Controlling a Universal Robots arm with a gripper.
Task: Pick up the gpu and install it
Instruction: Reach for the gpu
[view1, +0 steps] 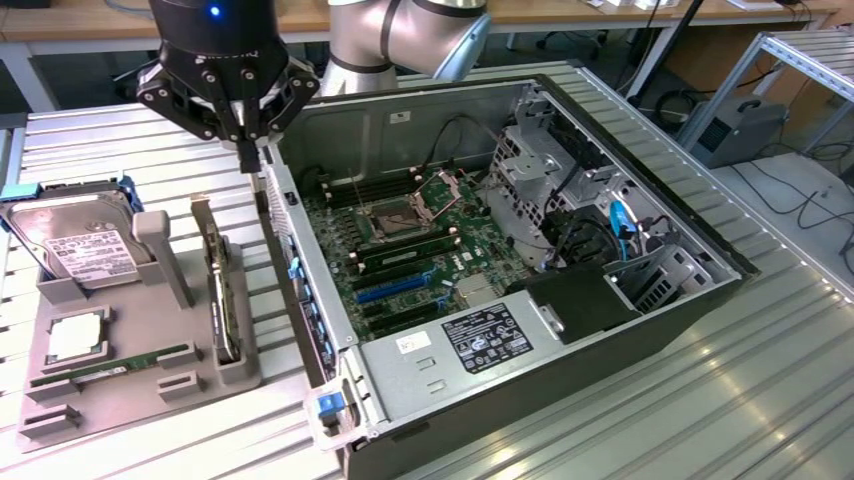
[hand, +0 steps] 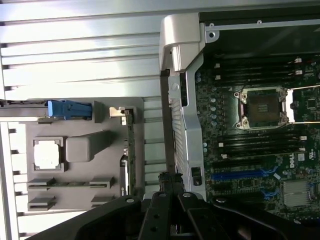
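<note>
The gpu (view1: 222, 292) stands on edge in a slot of the grey holder (view1: 127, 405), its silver bracket at the far end. From the wrist it is a thin dark-green strip (hand: 129, 152). My gripper (view1: 250, 158) hangs above and to the right of the card, over the gap between the holder and the open computer case (view1: 534, 395). Its fingers are shut with nothing between them. In the wrist view the gripper (hand: 170, 176) sits over the case's side wall, beside the card and apart from it.
The holder also carries a silver hard drive (view1: 80, 252), a processor (view1: 75, 336) and a green memory stick (view1: 114, 362). Inside the case lie the motherboard (view1: 447, 262), its open socket (hand: 263, 106) and blue expansion slots (hand: 243, 175). Drive cages and cables fill the case's right.
</note>
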